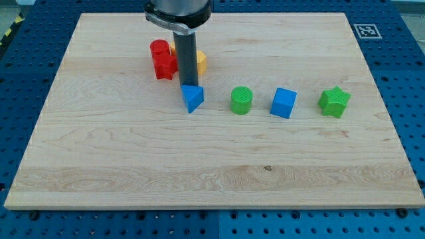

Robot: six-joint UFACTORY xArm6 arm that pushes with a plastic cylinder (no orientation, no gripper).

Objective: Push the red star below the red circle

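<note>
The red circle [158, 48] sits near the view's top, left of centre. The red star [165, 67] touches it just below and slightly to the right. My dark rod comes down from the view's top, right next to the star. My tip [186, 84] ends right of and a little below the red star, at the top edge of a blue triangle [192, 98]. Whether the tip touches the triangle cannot be told.
A yellow-orange block [200, 62] lies just right of the rod, partly hidden by it, its shape unclear. To the right of the blue triangle stand a green cylinder [242, 100], a blue cube [284, 103] and a green star [334, 101] in a row on the wooden board [212, 172].
</note>
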